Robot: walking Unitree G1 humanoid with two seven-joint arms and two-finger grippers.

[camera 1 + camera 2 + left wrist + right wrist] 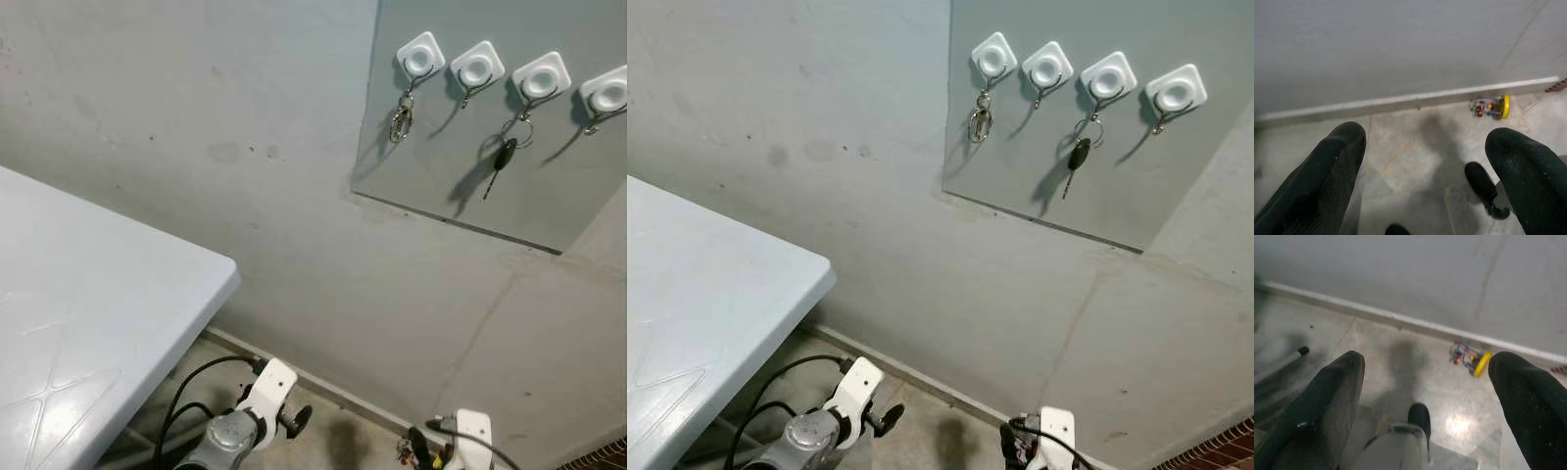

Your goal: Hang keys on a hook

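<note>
Keys are already hanging on the grey wall panel: a black-headed key on a ring is being carried by the third of four white square hooks, and a silvery clip bunch is dangling from the first white hook; the second hook and fourth hook are being left bare; the left gripper is being held low over the concrete floor, its black fingers spread wide and gripping nothing; the right gripper is likewise being held wide open and empty above the floor; a small yellow toy is lying by the skirting; a pale grey table is standing on the left.
</note>
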